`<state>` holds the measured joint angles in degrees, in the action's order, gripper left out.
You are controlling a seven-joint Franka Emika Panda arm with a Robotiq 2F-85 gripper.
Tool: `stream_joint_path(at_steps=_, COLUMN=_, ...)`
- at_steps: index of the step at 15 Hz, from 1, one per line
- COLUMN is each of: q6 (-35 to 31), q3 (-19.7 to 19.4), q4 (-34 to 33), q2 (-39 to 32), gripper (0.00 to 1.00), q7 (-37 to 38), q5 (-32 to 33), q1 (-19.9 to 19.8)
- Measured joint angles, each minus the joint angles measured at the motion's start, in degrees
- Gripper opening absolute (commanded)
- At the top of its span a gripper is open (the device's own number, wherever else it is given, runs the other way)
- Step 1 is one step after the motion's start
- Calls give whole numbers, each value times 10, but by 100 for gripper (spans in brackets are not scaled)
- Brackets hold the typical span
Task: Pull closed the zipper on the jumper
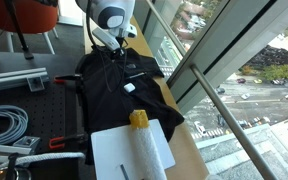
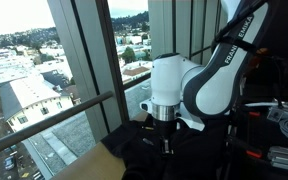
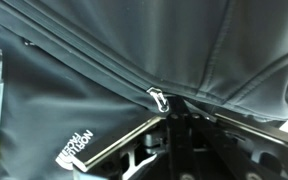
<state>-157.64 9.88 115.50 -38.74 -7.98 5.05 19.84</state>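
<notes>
The black jumper lies spread on the table, with a small white object lying on its front. In the wrist view the zipper runs as a thin dark line from the upper left to a small silver pull at the centre. My gripper has its fingers closed together, and their tips meet right at the silver pull. It seems to pinch the zipper there. In the first exterior view the gripper points down onto the far part of the jumper. A white logo shows on the fabric.
A white paper sheet with a yellow object lies at the jumper's near end. Cables and metal rails are on one side of the table. A glass wall with a railing runs along the other side.
</notes>
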Motion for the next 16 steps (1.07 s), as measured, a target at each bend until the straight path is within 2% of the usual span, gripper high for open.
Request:
stream_joint_path(at_steps=8, q6=56, q3=14, q4=-96, q2=-58, gripper=0, q7=1, q5=3, q1=51)
stream_joint_path(at_steps=16, q6=106, q3=16, q4=-161, q2=-80, gripper=0, q7=5, q5=30, q1=92)
